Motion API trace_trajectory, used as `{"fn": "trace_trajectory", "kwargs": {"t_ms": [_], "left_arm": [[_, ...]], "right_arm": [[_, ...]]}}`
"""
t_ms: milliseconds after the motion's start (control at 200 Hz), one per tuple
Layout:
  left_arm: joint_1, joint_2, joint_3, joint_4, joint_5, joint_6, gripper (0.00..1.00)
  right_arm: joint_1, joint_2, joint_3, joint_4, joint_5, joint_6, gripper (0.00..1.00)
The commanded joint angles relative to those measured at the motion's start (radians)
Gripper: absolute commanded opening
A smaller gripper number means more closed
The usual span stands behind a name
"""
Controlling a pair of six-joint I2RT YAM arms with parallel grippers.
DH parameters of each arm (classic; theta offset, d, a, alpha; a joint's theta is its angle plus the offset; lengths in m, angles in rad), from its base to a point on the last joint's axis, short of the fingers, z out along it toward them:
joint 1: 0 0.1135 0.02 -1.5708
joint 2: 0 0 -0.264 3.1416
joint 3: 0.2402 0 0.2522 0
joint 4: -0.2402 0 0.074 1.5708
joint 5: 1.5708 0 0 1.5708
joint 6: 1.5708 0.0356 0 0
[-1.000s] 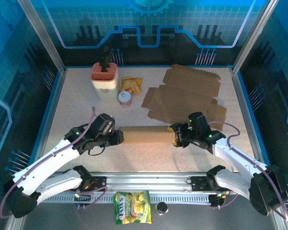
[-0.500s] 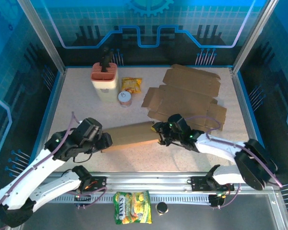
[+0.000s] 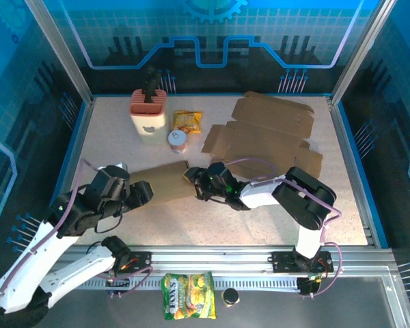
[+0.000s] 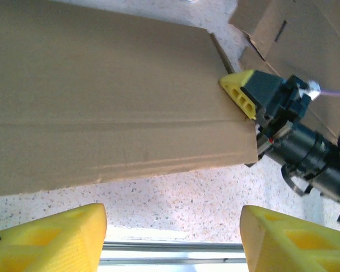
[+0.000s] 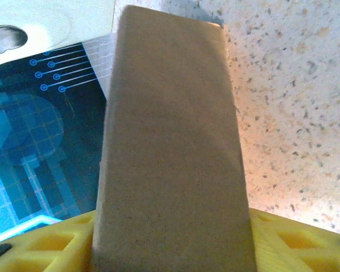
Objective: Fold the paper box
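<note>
**Box lying between the two pincers**

We are looking at the box [image 3: 165, 183], a long brown cardboard piece, lying slanted on the counter [image 3: 212, 229] between the two arms. The right pincer [image 3: 195, 179] is gripping the box's right end. In its wrist view the box [image 5: 170, 141] is filling the gap between the yellow fingers [image 5: 294, 238] and touching both. The left pincer [image 3: 142, 192] is sitting near the box's left end with its jaws standing wide. In its wrist view the two yellow fingers [image 4: 51, 238] are standing well apart, and the box [image 4: 113, 96] is lying beyond their tips, not between them. Flat cardboard sheets [image 3: 263, 133] are resting farther back on the right, apart from the box.
</note>
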State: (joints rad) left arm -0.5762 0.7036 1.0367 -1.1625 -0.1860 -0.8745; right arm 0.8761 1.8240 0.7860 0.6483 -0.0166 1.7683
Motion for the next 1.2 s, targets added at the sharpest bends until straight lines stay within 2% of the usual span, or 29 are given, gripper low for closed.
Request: {"fn": "trace_trajectory", "kwargs": {"t_ms": [0, 105, 175, 255, 335, 475, 555, 650, 760, 900, 1071, 1196], "left_arm": [[0.141, -0.001, -0.053, 0.028, 0.131, 0.059, 0.64], [0.288, 0.015, -0.055, 0.034, 0.226, 0.123, 0.64], [0.334, 0.042, -0.02, 0.04, 0.249, 0.162, 0.63], [0.342, 0.091, 0.049, 0.038, 0.244, 0.206, 0.63], [0.343, 0.147, 0.129, 0.028, 0.231, 0.26, 0.63], [0.343, 0.25, 0.268, 0.014, 0.253, 0.344, 0.62], [0.342, 0.316, 0.328, 0.01, 0.321, 0.403, 0.6], [0.34, 0.386, 0.385, -0.005, 0.396, 0.489, 0.58], [0.311, 0.436, 0.447, -0.029, 0.415, 0.609, 0.57], [0.222, 0.479, 0.507, -0.072, 0.38, 0.762, 0.57], [0.088, 0.477, 0.44, -0.06, 0.321, 0.944, 0.6], [0.06, 0.459, 0.365, -0.001, 0.291, 1.026, 0.65]], "right_arm": [[-0.015, -0.006, -0.032, 0.0, 0.046, -0.016, 0.56], [-0.049, -0.045, -0.022, -0.081, -0.016, -0.024, 0.49], [-0.057, -0.086, -0.013, -0.136, -0.045, 0.011, 0.48], [-0.057, -0.158, 0.009, -0.256, -0.074, 0.075, 0.48], [-0.058, -0.257, 0.03, -0.454, -0.092, 0.161, 0.47], [-0.075, -0.473, 0.068, -0.89, -0.091, 0.313, 0.45], [-0.123, -0.582, 0.062, -1.08, -0.127, 0.373, 0.44], [-0.226, -0.693, 0.034, -1.24, -0.202, 0.375, 0.44], [-0.383, -0.793, -0.005, -1.39, -0.316, 0.309, 0.44], [-0.548, -0.854, -0.028, -1.496, -0.407, 0.232, 0.44], [-0.65, -0.83, -0.011, -1.534, -0.463, 0.16, 0.44], [-0.694, -0.801, -0.006, -1.541, -0.502, 0.104, 0.44]]}}
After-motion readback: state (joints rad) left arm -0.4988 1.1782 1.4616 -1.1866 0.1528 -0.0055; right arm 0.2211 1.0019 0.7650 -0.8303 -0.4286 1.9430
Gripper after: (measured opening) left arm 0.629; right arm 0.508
